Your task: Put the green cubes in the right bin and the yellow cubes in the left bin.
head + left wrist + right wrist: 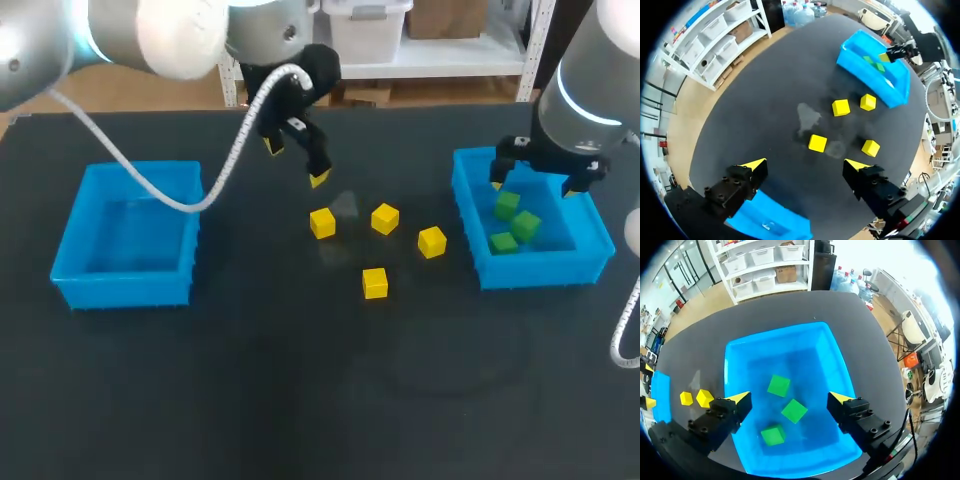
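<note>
Several yellow cubes lie loose on the dark table between the two blue bins. My left gripper hangs open above the table just behind them; in the left wrist view it is empty, with the nearest yellow cube just ahead of its fingers. Three green cubes rest inside the right bin. My right gripper hovers open over that bin; in its own view it holds nothing, and the green cubes lie on the bin floor below. The left bin holds nothing.
The left bin sits under and behind my left gripper in its wrist view. The right bin lies beyond the yellow cubes. A pale smudge marks the table among the cubes.
</note>
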`<state>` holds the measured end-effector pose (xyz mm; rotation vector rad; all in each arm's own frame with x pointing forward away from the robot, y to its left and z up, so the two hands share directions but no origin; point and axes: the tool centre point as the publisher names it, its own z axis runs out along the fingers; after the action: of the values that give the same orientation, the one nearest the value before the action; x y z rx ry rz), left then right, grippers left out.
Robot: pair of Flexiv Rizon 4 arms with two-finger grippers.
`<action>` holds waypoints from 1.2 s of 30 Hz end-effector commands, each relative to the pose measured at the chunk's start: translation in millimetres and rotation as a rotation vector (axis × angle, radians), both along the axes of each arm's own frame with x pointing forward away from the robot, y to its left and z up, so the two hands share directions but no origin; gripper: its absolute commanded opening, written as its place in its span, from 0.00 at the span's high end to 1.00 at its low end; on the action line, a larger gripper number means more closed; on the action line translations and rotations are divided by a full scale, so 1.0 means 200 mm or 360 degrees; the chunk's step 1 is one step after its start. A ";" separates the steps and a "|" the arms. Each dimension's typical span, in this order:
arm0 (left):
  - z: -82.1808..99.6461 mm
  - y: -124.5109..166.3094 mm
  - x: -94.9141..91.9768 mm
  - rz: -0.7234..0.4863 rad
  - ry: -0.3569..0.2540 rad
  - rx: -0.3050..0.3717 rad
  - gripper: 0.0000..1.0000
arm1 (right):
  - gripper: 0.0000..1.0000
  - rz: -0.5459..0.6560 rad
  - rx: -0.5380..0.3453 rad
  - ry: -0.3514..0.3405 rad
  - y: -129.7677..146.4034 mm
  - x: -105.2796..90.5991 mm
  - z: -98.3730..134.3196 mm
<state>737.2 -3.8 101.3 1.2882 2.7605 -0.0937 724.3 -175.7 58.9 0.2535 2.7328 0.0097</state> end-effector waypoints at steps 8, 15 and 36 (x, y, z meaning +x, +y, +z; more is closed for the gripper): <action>-0.19 -0.12 -0.04 -0.0085 -0.0021 0.0150 0.00 | 0.00 -0.0002 -0.0002 -0.0007 0.00 -0.01 0.00; -0.32 -0.13 -0.06 -0.0182 -0.0076 0.0248 0.00 | 0.00 -0.0002 -0.0002 -0.0007 0.00 -0.01 0.00; -0.48 -0.13 0.04 -0.0246 -0.0027 0.0244 0.00 | 0.00 -0.0002 -0.0002 -0.0007 0.00 -0.01 0.00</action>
<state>736.1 -24.5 11.2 1.5181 2.6783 0.1173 724.3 -175.6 58.9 0.2534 2.7328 0.0096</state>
